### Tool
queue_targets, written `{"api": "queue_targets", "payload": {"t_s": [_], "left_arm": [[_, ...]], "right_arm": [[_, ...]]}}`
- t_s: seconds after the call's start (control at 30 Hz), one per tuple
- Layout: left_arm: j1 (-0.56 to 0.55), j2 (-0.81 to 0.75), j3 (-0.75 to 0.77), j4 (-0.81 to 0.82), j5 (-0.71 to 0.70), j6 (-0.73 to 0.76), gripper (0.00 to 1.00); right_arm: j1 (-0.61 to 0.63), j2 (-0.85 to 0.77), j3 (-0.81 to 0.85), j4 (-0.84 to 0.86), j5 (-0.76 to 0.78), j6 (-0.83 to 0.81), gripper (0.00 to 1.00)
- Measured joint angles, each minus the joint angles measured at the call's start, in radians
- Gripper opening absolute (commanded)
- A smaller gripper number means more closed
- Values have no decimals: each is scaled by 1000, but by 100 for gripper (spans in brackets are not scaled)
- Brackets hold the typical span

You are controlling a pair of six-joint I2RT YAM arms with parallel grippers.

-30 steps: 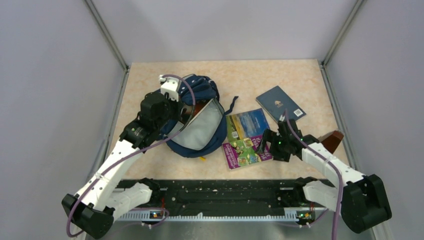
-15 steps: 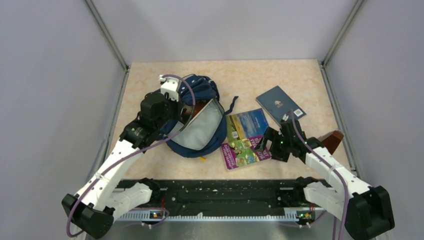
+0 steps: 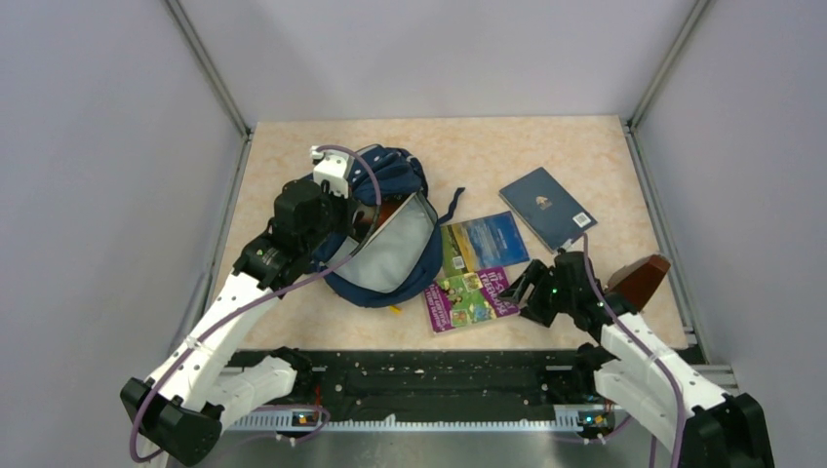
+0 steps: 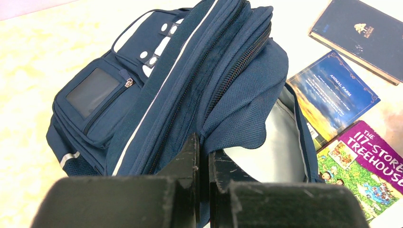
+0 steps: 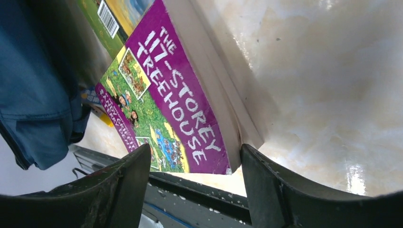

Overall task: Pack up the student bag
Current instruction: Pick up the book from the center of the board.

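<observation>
Student bag (image 3: pixel 385 185) and both grippers, overhead and wrist views. The navy bag was laid on the table directly under and beyond the left gripper (image 4: pixel 203 142), with its long axis running roughly along that gripper's line of reach, from the near side toward the far wall. Its unzipped mouth, lined in light grey, was turned upward and toward the right gripper (image 3: pixel 534 288). The front pocket with the white patches was turned away to the far-left side.

The left gripper's fingers were pressed together on a fold of navy fabric at the rim of the mouth. The right gripper's fingers were held apart, and one corner of a purple book (image 5: pixel 176 109) was straddled by them. Whether either finger touched it could not be told.

A blue-and-yellow book (image 3: pixel 483 242) was seen just beyond the purple one, partly overlapped by it. A dark blue book (image 3: pixel 546 207) lay farther out from the right gripper. A brown object (image 3: pixel 639 278) was seen close on the outer side of the right arm.

The table (image 3: pixel 488 146) was beige and mottled. It was enclosed by pale grey walls and metal corner posts.
</observation>
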Motion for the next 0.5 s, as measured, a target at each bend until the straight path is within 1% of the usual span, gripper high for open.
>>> {"api": "queue_targets", "payload": {"t_s": [0.27, 0.5], "left_arm": [[-4, 1, 0, 0, -1, 0, 0], [-7, 3, 0, 0, -1, 0, 0]], "right_arm": [[0, -143, -148, 101, 3, 156, 55], [0, -232, -193, 140, 0, 261, 49]]}}
